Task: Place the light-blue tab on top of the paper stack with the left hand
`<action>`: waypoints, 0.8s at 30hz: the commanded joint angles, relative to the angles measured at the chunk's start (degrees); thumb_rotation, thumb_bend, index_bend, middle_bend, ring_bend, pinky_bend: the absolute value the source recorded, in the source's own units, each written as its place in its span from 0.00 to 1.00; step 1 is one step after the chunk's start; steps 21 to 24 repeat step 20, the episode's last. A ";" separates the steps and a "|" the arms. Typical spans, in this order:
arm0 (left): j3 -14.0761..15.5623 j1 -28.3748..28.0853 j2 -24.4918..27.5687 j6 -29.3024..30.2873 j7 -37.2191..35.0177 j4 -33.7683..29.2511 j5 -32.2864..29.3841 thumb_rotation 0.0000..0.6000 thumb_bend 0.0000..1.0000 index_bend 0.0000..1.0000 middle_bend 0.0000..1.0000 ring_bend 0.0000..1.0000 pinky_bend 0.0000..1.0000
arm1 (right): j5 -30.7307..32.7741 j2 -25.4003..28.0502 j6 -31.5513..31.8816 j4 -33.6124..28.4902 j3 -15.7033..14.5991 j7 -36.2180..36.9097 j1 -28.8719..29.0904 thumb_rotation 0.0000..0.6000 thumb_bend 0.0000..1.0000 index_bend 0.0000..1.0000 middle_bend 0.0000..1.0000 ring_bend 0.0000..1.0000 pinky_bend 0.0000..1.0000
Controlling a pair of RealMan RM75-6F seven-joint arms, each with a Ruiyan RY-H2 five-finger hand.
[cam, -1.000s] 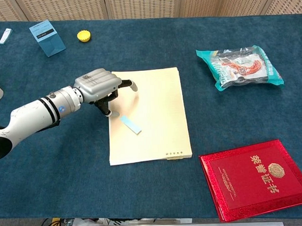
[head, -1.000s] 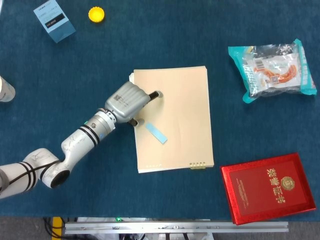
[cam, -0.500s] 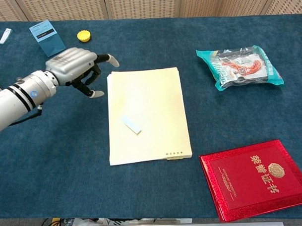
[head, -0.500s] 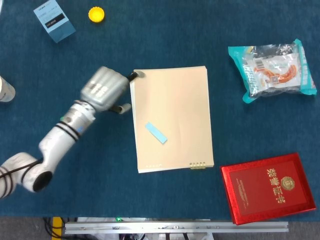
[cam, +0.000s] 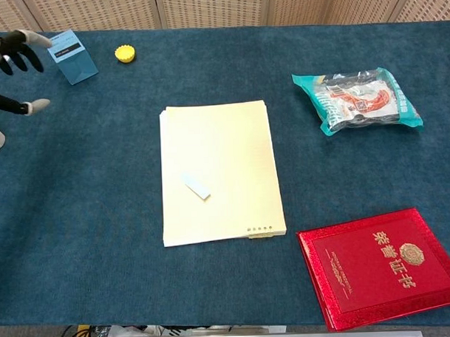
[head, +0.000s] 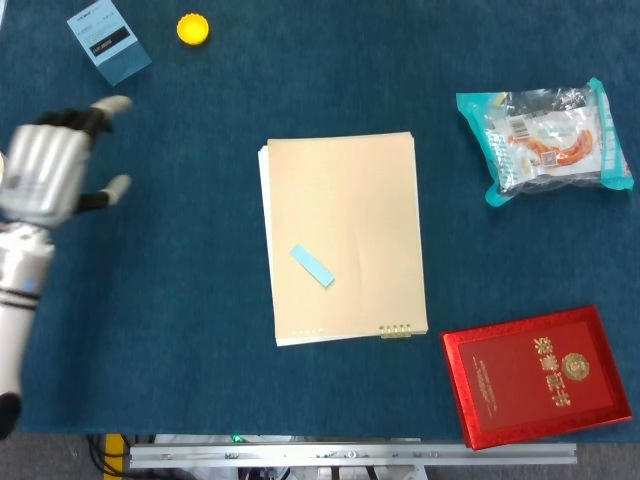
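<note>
The light-blue tab (head: 312, 266) (cam: 196, 186) lies flat on the cream paper stack (head: 350, 210) (cam: 224, 139), in its lower left part, with nothing touching it. My left hand (head: 45, 175) (cam: 7, 69) is far off to the left, near the table's left edge, its fingers spread and holding nothing. The chest view shows only its fingers at the frame's left border. My right hand appears in neither view.
A red booklet (head: 540, 375) (cam: 384, 266) lies at the front right. A teal snack bag (head: 545, 140) (cam: 356, 99) sits at the back right. A light-blue box (head: 108, 40) (cam: 71, 55) and a yellow cap (head: 193, 28) (cam: 125, 53) stand at the back left.
My left hand has let go of the tab and drawn away to the left, from the stack's left edge to the table's left side. The tab stays where it lay.
</note>
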 commanded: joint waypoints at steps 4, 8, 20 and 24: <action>1.30 7.07 3.77 6.53 -1.68 -1.06 0.15 1.00 0.20 0.19 0.38 0.36 0.35 | -6.10 -0.62 -0.45 3.51 -1.53 2.19 1.89 1.00 0.14 0.21 0.30 0.27 0.36; 2.15 10.70 6.28 9.89 -0.93 -2.73 0.17 1.00 0.20 0.19 0.38 0.36 0.34 | -6.75 -2.12 1.27 4.87 -1.55 3.38 1.65 1.00 0.13 0.21 0.30 0.27 0.36; 5.35 19.21 10.35 17.12 -0.88 -7.88 4.29 1.00 0.20 0.19 0.37 0.36 0.33 | -8.01 -4.80 3.61 6.64 -2.77 3.62 0.78 1.00 0.13 0.21 0.30 0.27 0.36; 5.35 19.21 10.35 17.12 -0.88 -7.88 4.29 1.00 0.20 0.19 0.37 0.36 0.33 | -8.01 -4.80 3.61 6.64 -2.77 3.62 0.78 1.00 0.13 0.21 0.30 0.27 0.36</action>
